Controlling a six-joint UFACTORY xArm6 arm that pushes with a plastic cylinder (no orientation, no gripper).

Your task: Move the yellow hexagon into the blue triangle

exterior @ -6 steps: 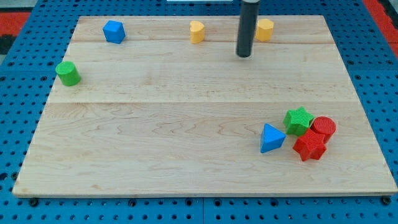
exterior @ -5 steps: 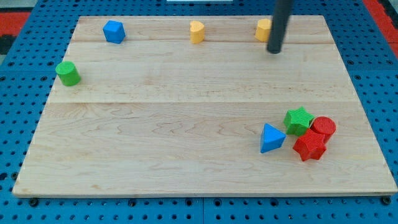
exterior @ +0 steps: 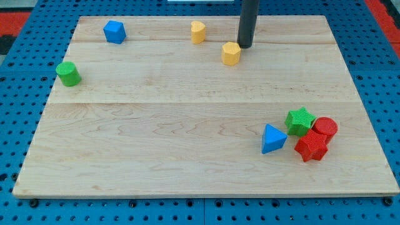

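Jaw state: cannot tell, with only a straight dark rod showing, coming down from the view's top and ending at my tip (exterior: 244, 47) on the pale wooden board (exterior: 156, 125).

Left to right, each placed from my tip:

- Far to the view's left and a little lower: green plastic cylinder (exterior: 68, 73), upright, near the board's left edge, alone.
- Well to the left and slightly toward the view's top: blue plastic block (exterior: 114, 31), many-sided, exact shape hard to make out.
- Near on the left, toward the view's top: small yellow plastic block (exterior: 198, 31), rounded on one side, shape not clear.
- Just beside my tip, on its lower left: yellow plastic hexagon (exterior: 231, 54), flat on the board, touching the rod or very nearly so; cannot tell which.
- Well below and a little to the right: blue plastic triangle (exterior: 272, 139), well apart from the yellow hexagon, point toward the view's top.
- Further right, low on the board: green plastic star (exterior: 300, 120), just right of the blue triangle.
- Below the green star and against it: red plastic star-like block (exterior: 311, 147).
- Rightmost: red plastic cylinder (exterior: 325, 128), pressed against both the green star and the red block.

Around the board on every side: blue perforated table surface (exterior: 19, 125).
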